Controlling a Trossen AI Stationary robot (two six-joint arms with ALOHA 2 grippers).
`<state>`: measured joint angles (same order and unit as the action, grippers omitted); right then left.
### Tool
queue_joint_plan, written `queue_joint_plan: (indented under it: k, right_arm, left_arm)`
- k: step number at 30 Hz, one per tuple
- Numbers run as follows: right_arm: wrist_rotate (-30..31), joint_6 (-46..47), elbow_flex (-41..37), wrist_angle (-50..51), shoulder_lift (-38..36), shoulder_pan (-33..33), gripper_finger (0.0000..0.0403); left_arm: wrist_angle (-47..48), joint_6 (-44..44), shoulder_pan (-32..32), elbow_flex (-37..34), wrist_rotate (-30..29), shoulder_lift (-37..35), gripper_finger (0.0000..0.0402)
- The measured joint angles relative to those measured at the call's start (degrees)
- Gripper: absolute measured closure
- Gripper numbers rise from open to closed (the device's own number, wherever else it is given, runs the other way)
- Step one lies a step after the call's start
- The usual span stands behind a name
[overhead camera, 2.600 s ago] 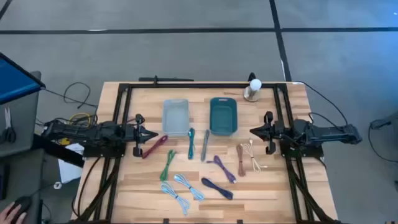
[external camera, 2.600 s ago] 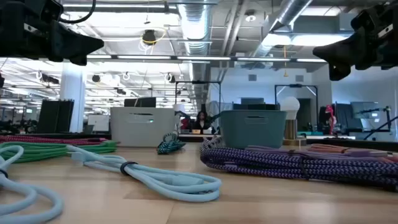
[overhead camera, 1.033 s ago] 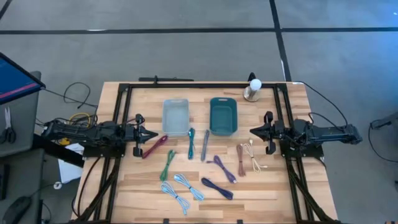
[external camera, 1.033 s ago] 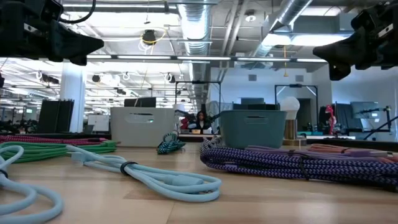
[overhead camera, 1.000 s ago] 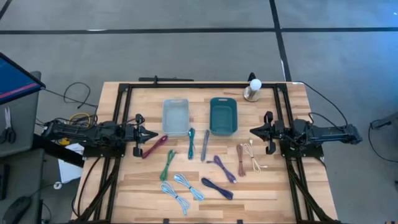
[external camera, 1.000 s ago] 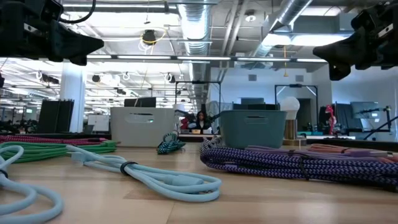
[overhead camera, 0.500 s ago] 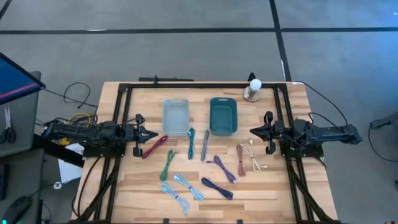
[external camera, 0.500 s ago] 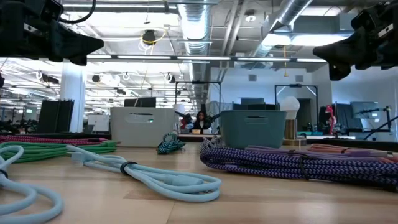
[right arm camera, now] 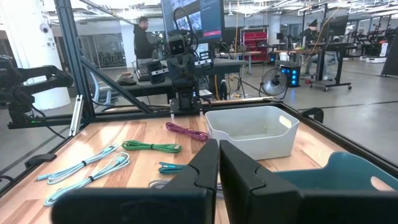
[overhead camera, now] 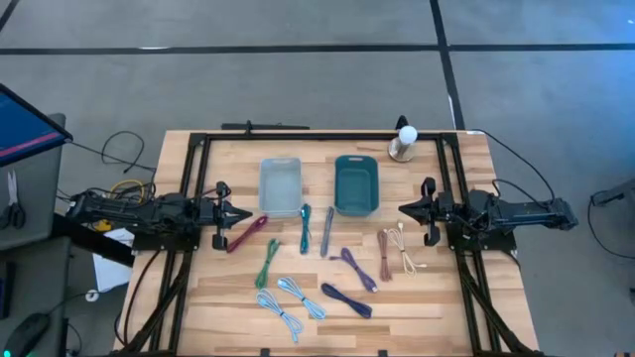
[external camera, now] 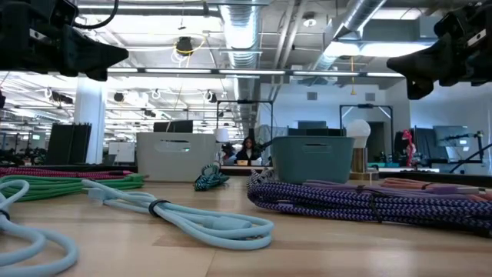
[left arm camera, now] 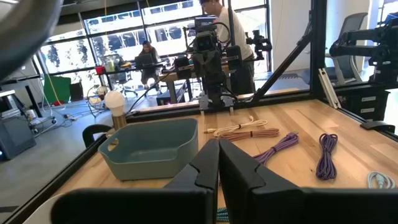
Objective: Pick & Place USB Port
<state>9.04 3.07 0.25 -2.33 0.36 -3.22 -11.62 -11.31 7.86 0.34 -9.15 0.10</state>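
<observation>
Overhead, both arms sit parked at opposite tabletop edges, tools clenched on nothing.
From above, the left tool [overhead camera: 246, 213] and right tool [overhead camera: 402, 208] flank a pale bin [overhead camera: 280, 185] and teal bin [overhead camera: 356, 184]; coiled USB cables [overhead camera: 298, 293] lie spread on the tabletop [overhead camera: 446, 297] nearer the front. Low view: a light-blue cable [external camera: 177, 219] and purple cable [external camera: 338, 201] lie foremost. Left wrist view: shut fingers [left arm camera: 205, 165] face the teal bin. Right wrist view: shut fingers [right arm camera: 205, 163] face the pale bin.

A grey floor [overhead camera: 298, 89] crossed by dark lines is seen around the table. Exposed ceiling ducts [external camera: 246, 31], strip lights and distant desks are shown beyond.
</observation>
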Motion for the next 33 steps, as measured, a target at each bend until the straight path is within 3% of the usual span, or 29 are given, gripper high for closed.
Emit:
queue_joint_plan:
  k: [33]
  right_arm:
    - [0.48, -1.95, 0.0, -0.29, -0.02, -0.01, 0.0395]
  left_arm:
    - [-1.54, -0.2, -0.01, -0.02, -0.24, 0.07, 0.0389]
